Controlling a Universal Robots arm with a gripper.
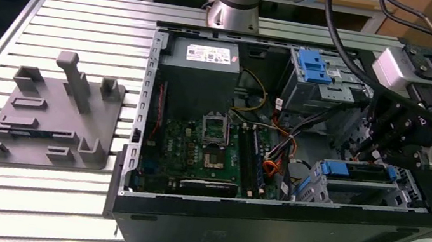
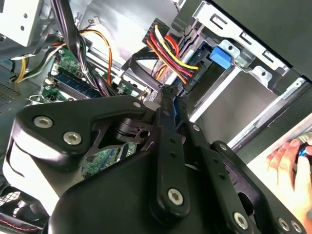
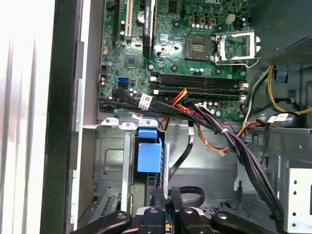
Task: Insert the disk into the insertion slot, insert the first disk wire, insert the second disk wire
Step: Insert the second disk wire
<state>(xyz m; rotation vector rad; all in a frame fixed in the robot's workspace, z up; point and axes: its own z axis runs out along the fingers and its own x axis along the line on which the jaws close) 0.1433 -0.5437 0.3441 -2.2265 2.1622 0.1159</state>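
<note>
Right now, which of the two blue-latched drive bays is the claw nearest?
The lower silver cage at the case's front corner, on the exterior view's right. The claw hangs just above it; the taller grey bay stands farther back, near the power supply.

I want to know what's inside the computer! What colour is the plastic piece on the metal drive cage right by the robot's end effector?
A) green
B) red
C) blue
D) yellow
C: the plastic piece on the drive cage below the end effector is bright blue in the exterior view.
</note>
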